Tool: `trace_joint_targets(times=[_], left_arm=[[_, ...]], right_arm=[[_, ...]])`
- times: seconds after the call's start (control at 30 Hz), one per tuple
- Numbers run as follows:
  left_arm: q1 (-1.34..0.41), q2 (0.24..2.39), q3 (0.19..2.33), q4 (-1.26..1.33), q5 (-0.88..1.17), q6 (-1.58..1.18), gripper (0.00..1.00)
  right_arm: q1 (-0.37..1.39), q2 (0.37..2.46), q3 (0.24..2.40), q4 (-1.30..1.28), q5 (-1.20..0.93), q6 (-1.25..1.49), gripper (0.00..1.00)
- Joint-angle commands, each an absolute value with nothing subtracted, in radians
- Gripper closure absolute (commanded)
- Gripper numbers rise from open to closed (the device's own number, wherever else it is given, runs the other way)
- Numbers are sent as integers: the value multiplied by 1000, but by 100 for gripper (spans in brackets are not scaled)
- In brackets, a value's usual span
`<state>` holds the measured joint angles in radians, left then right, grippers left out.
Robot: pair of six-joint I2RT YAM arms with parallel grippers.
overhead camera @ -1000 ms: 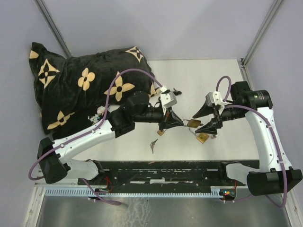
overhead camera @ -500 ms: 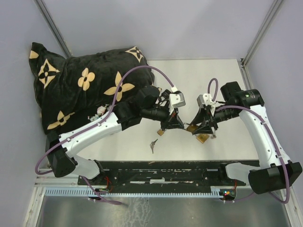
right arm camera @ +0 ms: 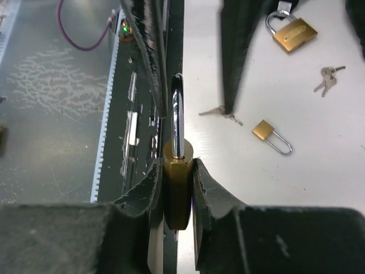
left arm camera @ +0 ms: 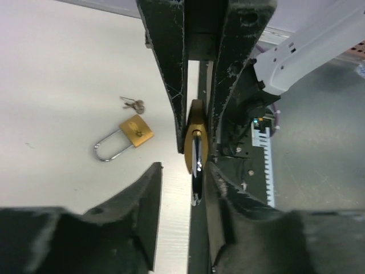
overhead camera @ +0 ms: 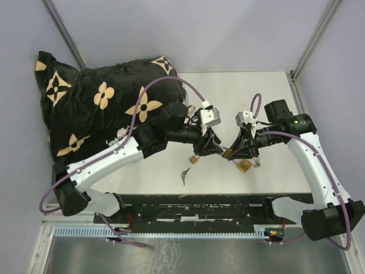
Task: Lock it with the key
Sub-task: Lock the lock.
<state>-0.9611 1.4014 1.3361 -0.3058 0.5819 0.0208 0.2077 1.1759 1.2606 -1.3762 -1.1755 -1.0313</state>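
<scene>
I am holding the padlock (right arm camera: pixel 178 191) in the right gripper (overhead camera: pixel 239 149). Its fingers are pressing on both flat sides of the brass body, with the shackle (right arm camera: pixel 178 111) pointing toward the left arm. The left gripper (left arm camera: pixel 183 174) is sitting partly open around that shackle with a gap on each side, so I am reading it as gripping nothing. The lock is hanging in the air between the two grippers, over the middle of the table (overhead camera: pixel 256 97) and somewhat toward its near edge.

I am judging the task to be at an early stage. Neither gripper is showing a key. Two keys are lying flat close to the near edge, just beside a small padlock (overhead camera: pixel 194 160). More keys (left arm camera: pixel 134 104) are lying next to a second padlock (left arm camera: pixel 125 135) on the right half of the table.

I am seeing the held lock edge-on, so I cannot tell whether its shackle is seated or sprung, or whether anything is in the keyhole. By my reckoning, what is remaining is picking up a key with the free left gripper, fitting it into the lock and turning it.
</scene>
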Motion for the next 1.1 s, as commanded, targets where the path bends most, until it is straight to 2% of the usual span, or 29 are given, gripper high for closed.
trace_joint_targets(times=[0.0,0.1,0.2,0.3,0.43,0.6,0.87,1.07], left_arm=[[-949,1185,1156,24,450,-121,44],[-952,1020,815,459,361,-282,33],[-963,922,549,844,227,-431,30],[-1014,899,435,1012,106,-438,29],[-1075,968,413,1223,68,-360,28],[-1109,1109,473,1352,94,-303,27],[-1149,1250,584,1390,126,-246,30],[-1154,1297,615,1378,196,-269,39]], right_arm=[[194,1119,1230,-1126,-1404,-762,98],[191,1112,1221,-1031,-1502,-659,98],[181,1171,1337,-1354,-1524,-984,98],[159,1243,1414,-1699,-1546,-1333,98],[149,1232,1400,-1753,-1551,-1410,98],[146,1182,1365,-1736,-1551,-1401,98],[144,1098,1271,-1516,-1549,-1188,98],[139,1094,1276,-1512,-1548,-1179,97]])
